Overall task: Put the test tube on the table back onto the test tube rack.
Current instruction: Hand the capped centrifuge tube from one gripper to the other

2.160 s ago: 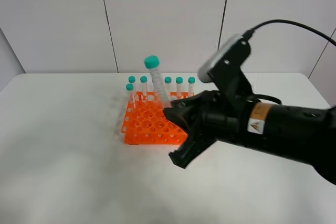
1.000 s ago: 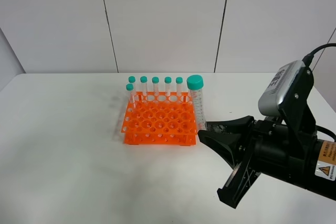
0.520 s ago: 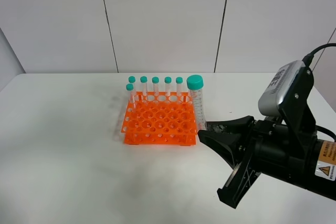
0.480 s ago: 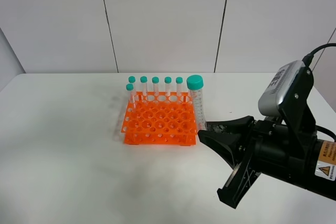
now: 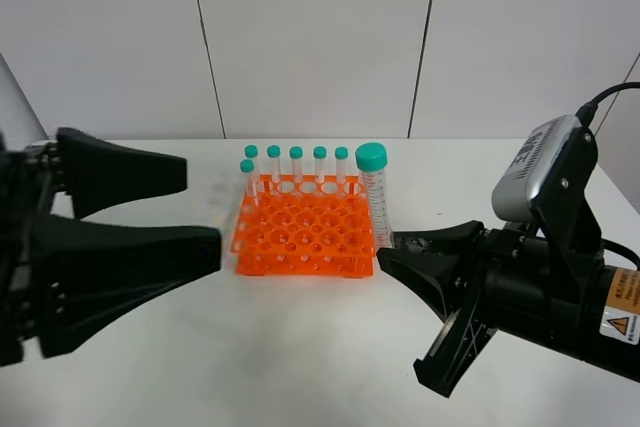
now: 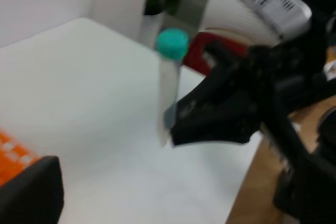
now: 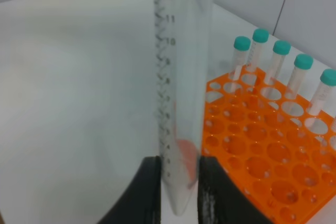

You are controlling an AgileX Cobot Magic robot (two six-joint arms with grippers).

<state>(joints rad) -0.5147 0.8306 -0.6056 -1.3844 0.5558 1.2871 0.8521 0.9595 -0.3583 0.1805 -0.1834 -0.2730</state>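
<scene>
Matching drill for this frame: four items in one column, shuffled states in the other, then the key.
1. clear plastic test tube with teal-green cap
2. bright orange plastic test tube rack
3. left gripper
4. right gripper

A. open, holding nothing
B. stands on the white table, small capped tubes in its far row
C. upright beside the rack, not in a hole
D. shut on the tube's lower end

Pairs: 1-C, 2-B, 3-A, 4-D

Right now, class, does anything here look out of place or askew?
Yes. One clear plastic test tube with a teal-green cap is held upright outside the bright orange plastic rack, beside its right side, pinched near its pointed tip by the right gripper. The other capped tubes sit in rack holes.
</scene>
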